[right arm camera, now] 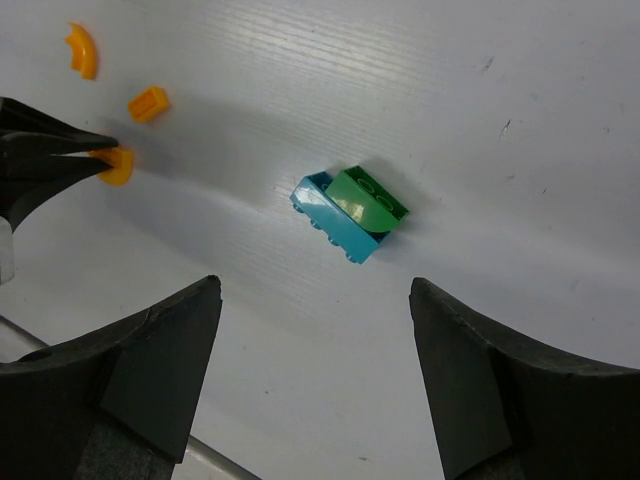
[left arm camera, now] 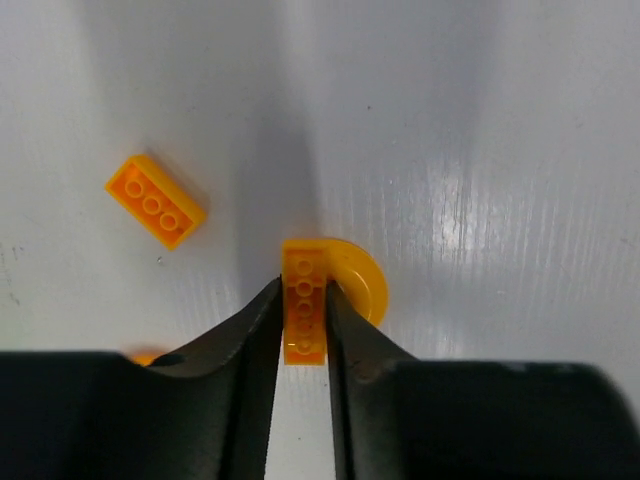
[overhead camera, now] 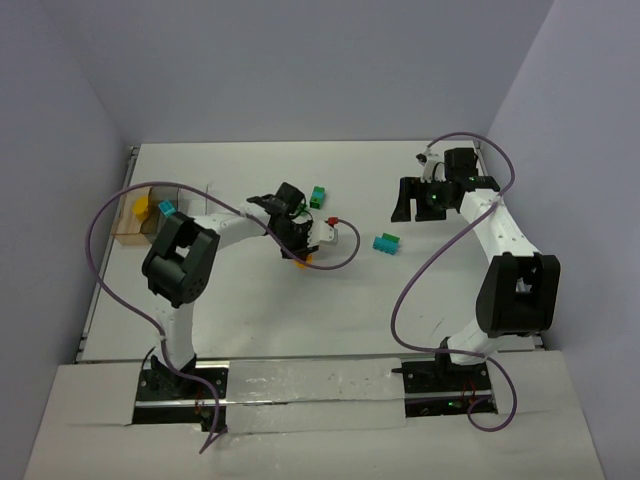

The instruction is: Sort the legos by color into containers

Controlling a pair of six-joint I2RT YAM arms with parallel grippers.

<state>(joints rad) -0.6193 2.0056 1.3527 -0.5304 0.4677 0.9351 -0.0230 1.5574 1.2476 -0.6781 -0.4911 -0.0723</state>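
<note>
My left gripper (left arm camera: 303,290) is shut on an orange curved lego (left arm camera: 320,290) that rests on the white table; in the top view it sits mid-table (overhead camera: 300,248). An orange brick (left arm camera: 155,200) lies to its upper left. My right gripper (right arm camera: 313,290) is open and empty, a little short of a teal brick with a green curved piece on it (right arm camera: 350,213). In the top view a green lego (overhead camera: 318,197) and a teal lego (overhead camera: 386,243) lie between the arms. A brown-tinted container (overhead camera: 128,235) at the far left holds a yellow and a teal piece.
Two more orange pieces (right arm camera: 82,50) (right arm camera: 148,103) lie beyond the left gripper's fingers (right arm camera: 45,160) in the right wrist view. Purple cables (overhead camera: 345,250) loop over the table beside both arms. Grey walls enclose the table's back and sides.
</note>
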